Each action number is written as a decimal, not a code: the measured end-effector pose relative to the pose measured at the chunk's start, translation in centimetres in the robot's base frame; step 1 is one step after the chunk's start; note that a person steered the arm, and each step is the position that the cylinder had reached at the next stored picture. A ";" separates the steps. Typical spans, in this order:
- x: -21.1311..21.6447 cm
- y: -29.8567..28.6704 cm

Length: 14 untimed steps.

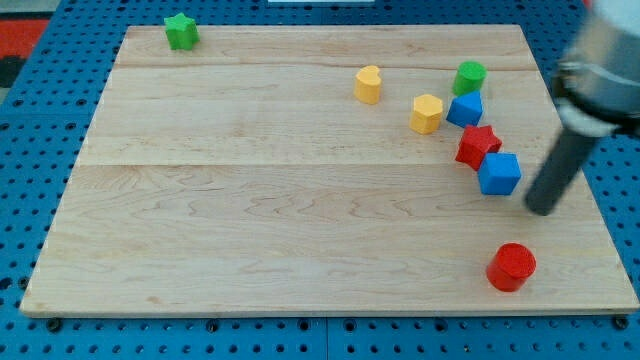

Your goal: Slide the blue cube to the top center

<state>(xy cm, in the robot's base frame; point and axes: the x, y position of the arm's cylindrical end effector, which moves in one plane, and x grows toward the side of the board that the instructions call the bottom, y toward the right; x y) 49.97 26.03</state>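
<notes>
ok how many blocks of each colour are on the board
green: 2, a star and a cylinder
yellow: 2, one and another
blue: 2, an upper and a cube
red: 2, a star and a cylinder
total: 8

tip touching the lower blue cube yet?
Apart. The camera view shows a strip of bare wood between my tip and the blue cube; the tip sits just to the cube's right, slightly lower.

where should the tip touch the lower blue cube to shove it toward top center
Judging by the layout, press my tip on the blue cube at its lower-right face, coming from the view's right. The red star touches its upper-left, so expect it to be pushed along.
</notes>
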 end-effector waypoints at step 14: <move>-20.5 -23.5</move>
<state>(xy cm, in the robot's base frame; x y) 29.51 2.54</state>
